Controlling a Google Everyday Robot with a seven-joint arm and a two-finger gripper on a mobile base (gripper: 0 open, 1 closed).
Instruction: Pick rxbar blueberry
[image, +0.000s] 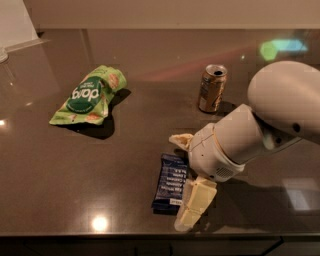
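Observation:
The rxbar blueberry (169, 183) is a flat navy-blue wrapper with pale text lines, lying near the front edge of the dark table (150, 125). My gripper (178, 182) is open right above the bar's right side. One cream finger (181, 140) is beyond the bar's far end and the other finger (195, 204) is by its near right corner. The white wrist and arm (250, 135) reach in from the right and hide part of the bar's right edge.
A gold-brown drink can (212, 88) stands upright behind the gripper. A green snack bag (89, 94) with a round dark-green logo lies at the back left. The table's front edge (125, 234) runs just below the bar.

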